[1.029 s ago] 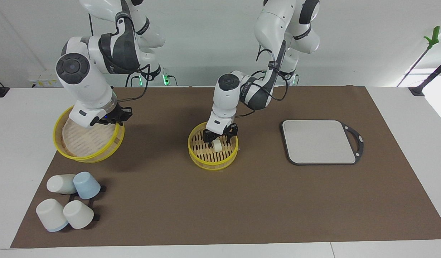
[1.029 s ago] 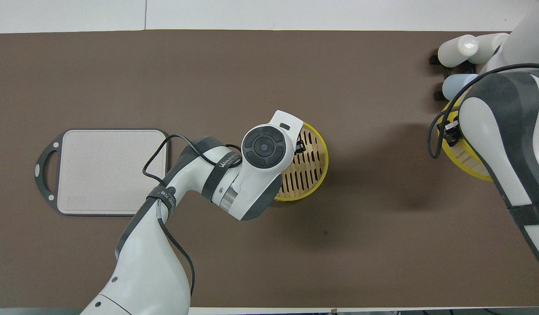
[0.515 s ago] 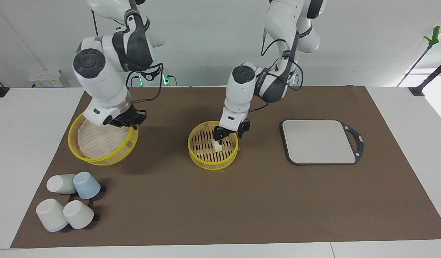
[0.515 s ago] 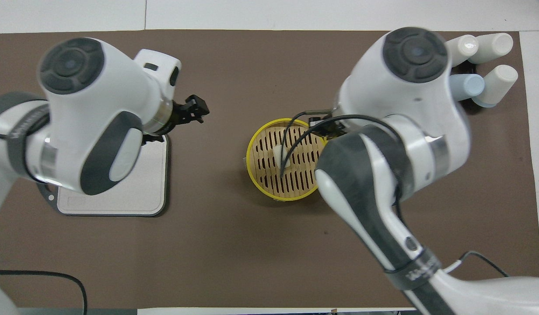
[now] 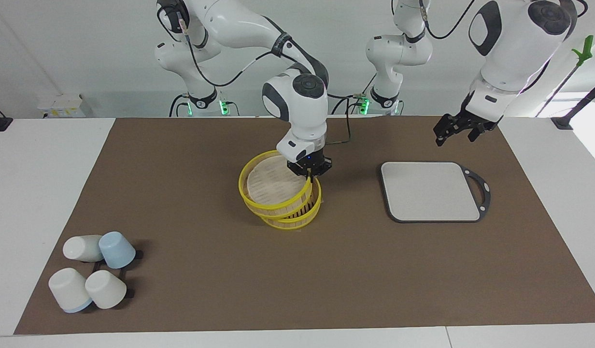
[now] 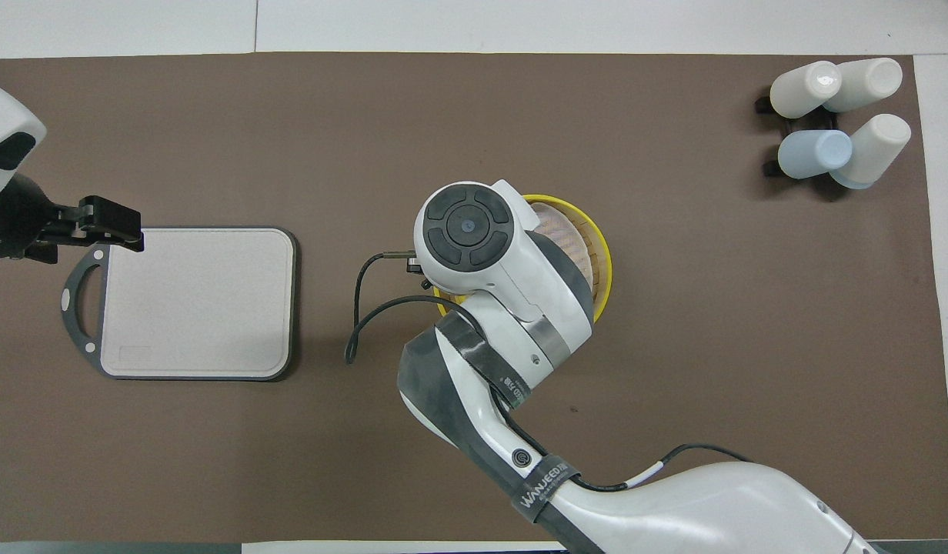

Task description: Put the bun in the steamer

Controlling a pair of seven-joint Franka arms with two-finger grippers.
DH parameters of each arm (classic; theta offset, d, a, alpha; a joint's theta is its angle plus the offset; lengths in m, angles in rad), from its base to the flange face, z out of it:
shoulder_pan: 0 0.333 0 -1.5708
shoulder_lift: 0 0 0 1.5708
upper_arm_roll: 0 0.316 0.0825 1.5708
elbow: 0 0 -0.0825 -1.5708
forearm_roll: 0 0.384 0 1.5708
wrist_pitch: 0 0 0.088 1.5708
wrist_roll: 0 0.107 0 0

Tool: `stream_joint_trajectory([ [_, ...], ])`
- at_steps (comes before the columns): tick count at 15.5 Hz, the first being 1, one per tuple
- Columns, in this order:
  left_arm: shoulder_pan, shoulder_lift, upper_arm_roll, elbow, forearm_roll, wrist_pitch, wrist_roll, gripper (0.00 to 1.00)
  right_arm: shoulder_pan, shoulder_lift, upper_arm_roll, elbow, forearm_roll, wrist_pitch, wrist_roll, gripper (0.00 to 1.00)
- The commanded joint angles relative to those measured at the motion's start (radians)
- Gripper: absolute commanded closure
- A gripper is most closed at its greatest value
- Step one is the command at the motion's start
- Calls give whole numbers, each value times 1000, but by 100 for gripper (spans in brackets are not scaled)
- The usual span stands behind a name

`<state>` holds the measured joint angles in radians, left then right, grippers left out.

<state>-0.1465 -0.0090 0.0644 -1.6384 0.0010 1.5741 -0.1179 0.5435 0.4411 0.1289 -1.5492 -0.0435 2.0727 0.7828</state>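
Observation:
The steamer basket (image 5: 297,218) stands mid-table. Its lid (image 5: 273,184) lies tilted on top of it, one edge raised. My right gripper (image 5: 309,170) is shut on the lid's yellow rim at the edge toward the left arm's end. The bun is hidden under the lid. In the overhead view the right arm's wrist covers most of the steamer and only part of the lid (image 6: 570,235) shows. My left gripper (image 5: 458,131) is open and empty, raised high over the grey board; it also shows in the overhead view (image 6: 108,229).
A grey square board with a handle (image 5: 430,191) (image 6: 197,304) lies toward the left arm's end. Several white and blue cups (image 5: 92,273) (image 6: 836,115) lie on a rack at the right arm's end, farther from the robots.
The left gripper let go of the bun in the basket and drew back up over the board. The right arm carried the lid from its end of the table onto the basket.

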Motion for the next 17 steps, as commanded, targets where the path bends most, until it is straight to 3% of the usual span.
stream_joint_trajectory([
  [1,2,-48,-12,-40,24,-26,29,0,28,8,1,-8,-10,67,99,100],
  [4,-7,-92,-15,-70,24,-28,27,0,59,36,1,-5,-12,109,119,100],
  [9,-1,-103,-18,-69,24,-23,32,0,43,53,0,-6,-15,173,110,100],
  [15,-10,-83,-5,-64,11,30,30,0,4,73,1,-6,-15,282,69,100],
  [17,-40,-57,47,-57,11,29,30,0,6,74,1,-9,-15,294,64,100],
])
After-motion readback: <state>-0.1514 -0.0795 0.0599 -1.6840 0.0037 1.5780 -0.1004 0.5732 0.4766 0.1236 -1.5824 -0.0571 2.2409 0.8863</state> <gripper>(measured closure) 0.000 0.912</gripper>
